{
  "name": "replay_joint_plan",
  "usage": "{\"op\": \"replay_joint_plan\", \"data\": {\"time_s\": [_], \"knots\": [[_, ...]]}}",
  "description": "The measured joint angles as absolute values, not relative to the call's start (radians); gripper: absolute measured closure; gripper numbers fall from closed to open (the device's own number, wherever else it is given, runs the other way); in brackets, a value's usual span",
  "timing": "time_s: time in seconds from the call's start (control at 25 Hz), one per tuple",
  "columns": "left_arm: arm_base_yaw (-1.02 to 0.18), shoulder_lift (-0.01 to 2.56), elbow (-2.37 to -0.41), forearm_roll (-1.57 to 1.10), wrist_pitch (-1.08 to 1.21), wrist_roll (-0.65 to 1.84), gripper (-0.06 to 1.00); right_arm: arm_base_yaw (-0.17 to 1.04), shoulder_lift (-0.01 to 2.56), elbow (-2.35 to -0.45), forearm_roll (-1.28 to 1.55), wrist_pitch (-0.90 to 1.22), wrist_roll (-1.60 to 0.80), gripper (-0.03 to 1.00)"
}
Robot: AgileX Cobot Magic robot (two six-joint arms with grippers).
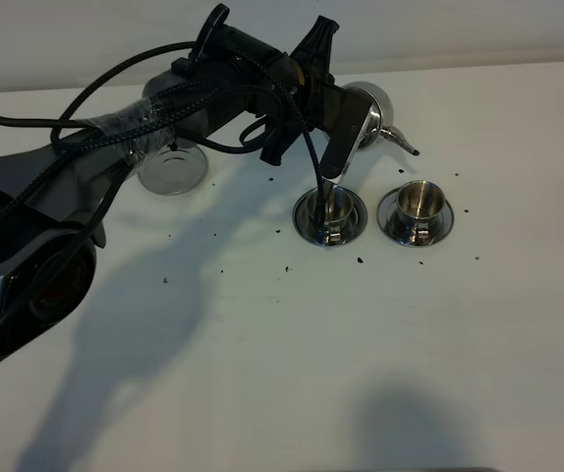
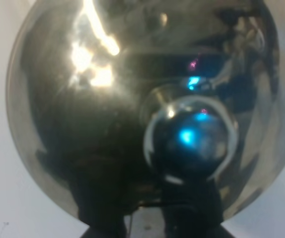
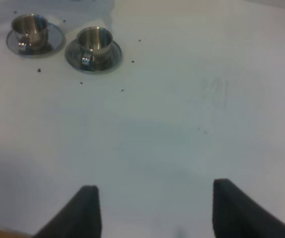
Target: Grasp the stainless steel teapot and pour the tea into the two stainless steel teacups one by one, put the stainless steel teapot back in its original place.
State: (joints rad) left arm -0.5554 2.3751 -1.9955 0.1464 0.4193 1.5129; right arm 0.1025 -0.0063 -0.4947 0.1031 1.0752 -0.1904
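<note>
**Pouring stage.** The left end effector (image 1: 341, 110), pressed together on the stainless steel teapot (image 1: 370, 98), is holding it aloft toward the far edge of the tabletop (image 1: 292, 374). The pot is hanging behind teacup A (image 1: 339, 214), near the tabletop's middle, and teacup B (image 1: 420, 202), nearer the right edge. The spout (image 1: 400, 138) is pointing toward B's side, and no stream is showing. The right end effector (image 3: 152, 196) is hanging spread and empty. The bare saucer (image 1: 172, 169) is waiting toward the left edge. Good practice is probably centring the spout tip over one cup mouth, then tilting slowly. Dark specks (image 1: 287, 267) are dotting the tabletop, so spillage seems a risk.
</note>
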Motion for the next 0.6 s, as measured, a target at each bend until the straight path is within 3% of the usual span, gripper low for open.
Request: {"op": "replay_joint_plan", "data": {"time_s": [0.6], "knots": [[-0.567, 2.402, -1.995, 0.189, 0.374, 1.553, 0.72, 0.102, -0.006, -0.495, 0.103, 1.075, -0.190, 0.48]]}}
